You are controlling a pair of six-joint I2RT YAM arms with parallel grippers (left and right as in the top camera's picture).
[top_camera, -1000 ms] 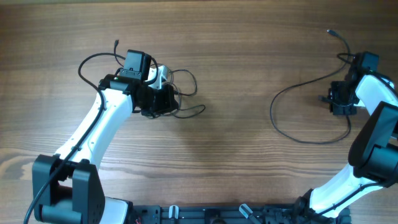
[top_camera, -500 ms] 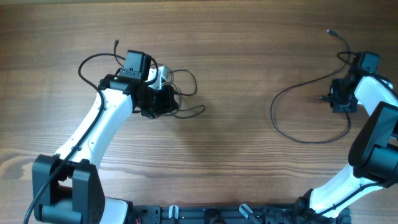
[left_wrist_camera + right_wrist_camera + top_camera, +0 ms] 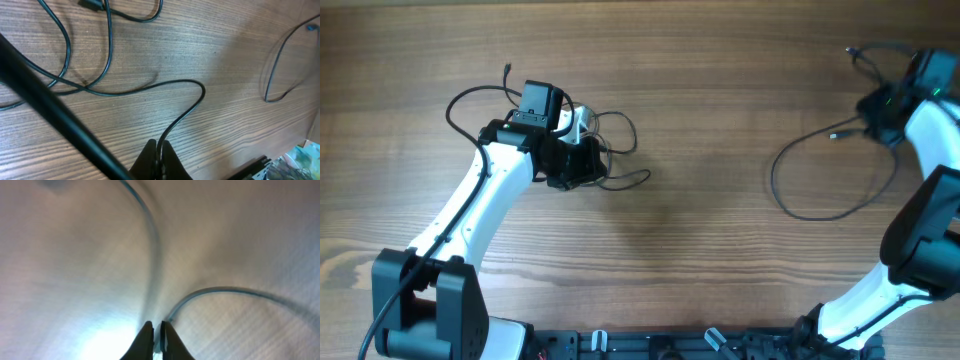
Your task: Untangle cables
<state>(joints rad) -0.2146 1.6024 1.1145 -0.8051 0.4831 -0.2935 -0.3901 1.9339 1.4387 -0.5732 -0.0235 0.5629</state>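
Observation:
A small tangle of thin black cables [image 3: 618,150] lies left of centre on the table. My left gripper [image 3: 603,164] sits at that tangle, shut on one strand. In the left wrist view, the cable [image 3: 186,109] runs straight into the closed left gripper [image 3: 159,148]. At the far right, a long loose cable [image 3: 773,178] curves in a wide loop. My right gripper [image 3: 876,108] holds its upper part. The right wrist view is blurred, but the right gripper [image 3: 156,328] stands nearly shut with the cable [image 3: 152,240] running in between the fingers.
The surface is a wooden table [image 3: 700,80]. A thick black arm cable [image 3: 55,115] crosses the left wrist view diagonally. A plug end [image 3: 850,50] lies near the far right corner, and another plug end [image 3: 835,135] lies inside the loop. The arm bases stand at the front edge.
My right gripper has closed and moved toward the far right corner, dragging the loose cable loop with it. The left arm and the tangle have not moved.

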